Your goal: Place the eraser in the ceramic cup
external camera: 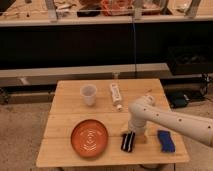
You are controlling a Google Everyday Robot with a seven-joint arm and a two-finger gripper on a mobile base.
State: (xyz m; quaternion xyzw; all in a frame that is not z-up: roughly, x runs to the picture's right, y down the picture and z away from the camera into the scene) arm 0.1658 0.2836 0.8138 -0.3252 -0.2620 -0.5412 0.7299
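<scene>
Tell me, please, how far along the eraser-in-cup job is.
Nothing looks done: the ceramic cup stands apart at the back of the table. The claw sits low at the front edge, near the blue object, possibly the eraser. Grasping, carrying and dropping remain.

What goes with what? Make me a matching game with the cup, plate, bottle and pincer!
Things:
1 cup
2 plate
3 bottle
4 pincer

Clues:
A orange
B lying on its side
C low down, just right of the plate
D standing up, back left

Pairs: 1-D, 2-A, 3-B, 4-C
</scene>
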